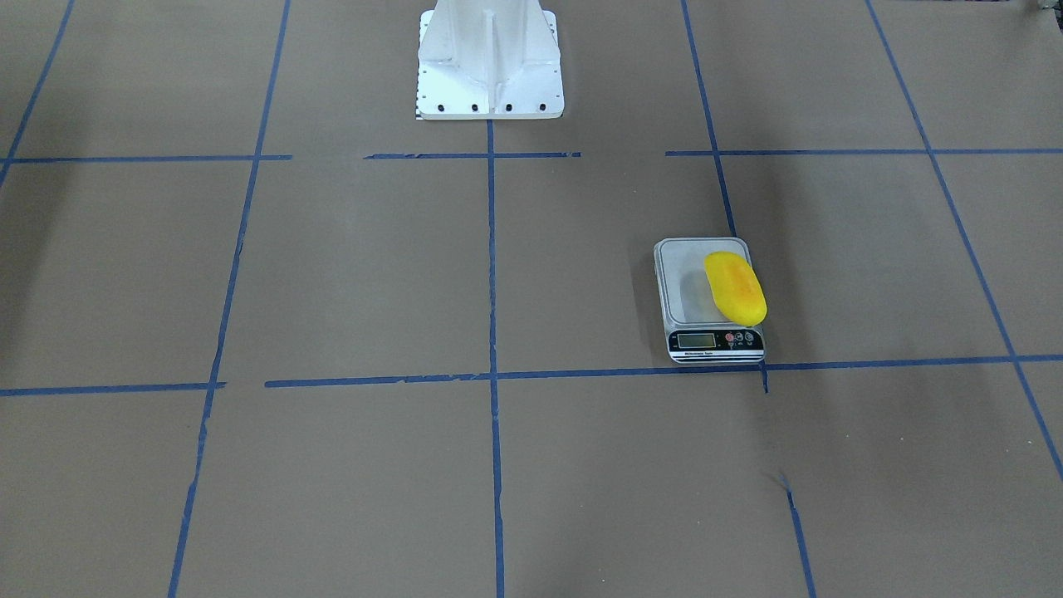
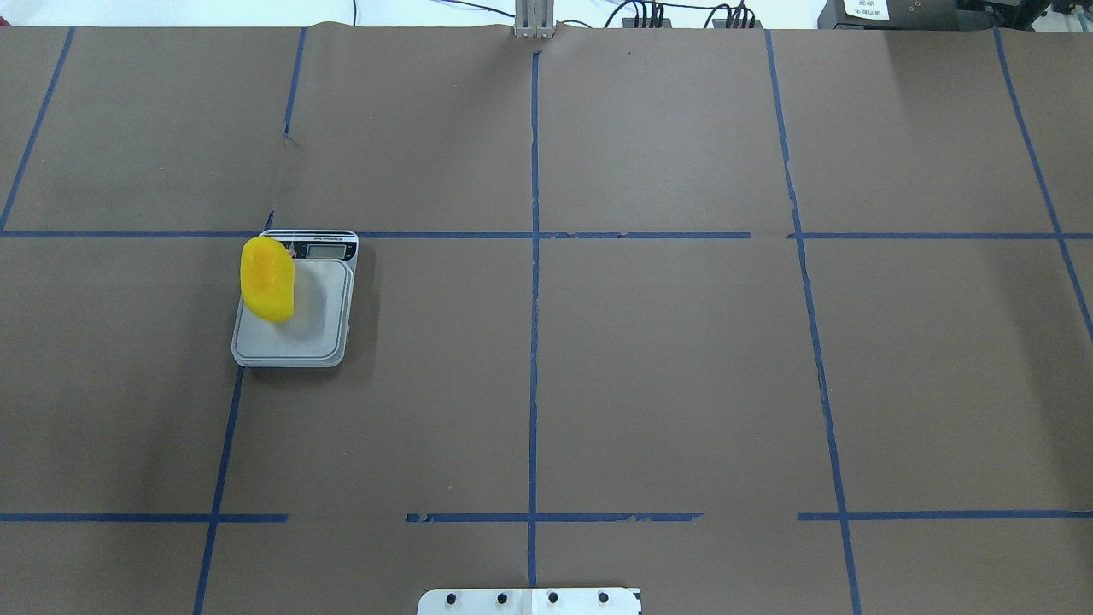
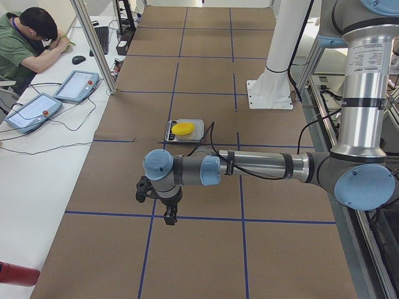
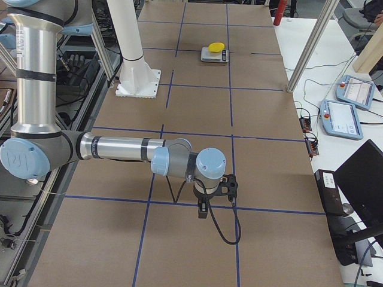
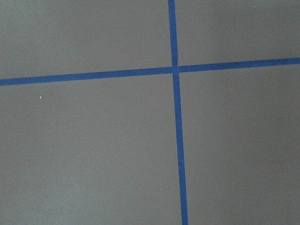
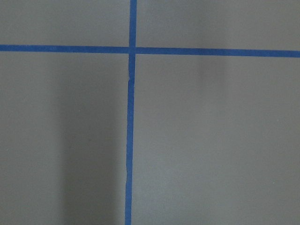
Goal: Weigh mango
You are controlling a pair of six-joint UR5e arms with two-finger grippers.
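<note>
The yellow mango [image 1: 735, 286] with an orange blush lies on the grey kitchen scale [image 1: 689, 291], along the platform's edge on my left side, and it overhangs that edge a little. It also shows in the overhead view [image 2: 267, 279] on the scale [image 2: 316, 329]. No gripper touches it. My left gripper [image 3: 168, 215] shows only in the exterior left view, hanging above the table well away from the scale [image 3: 195, 129]. My right gripper [image 4: 203, 209] shows only in the exterior right view, far from the mango [image 4: 215, 46]. I cannot tell whether either gripper is open or shut. Both wrist views show only brown table and blue tape.
The white robot pedestal [image 1: 490, 66] stands at the table's middle edge. An operator [image 3: 31, 37] sits at a side desk with two tablets [image 3: 75, 84]. Metal frame posts [image 3: 93, 47] stand at the table's edge. Blue tape lines grid the brown table.
</note>
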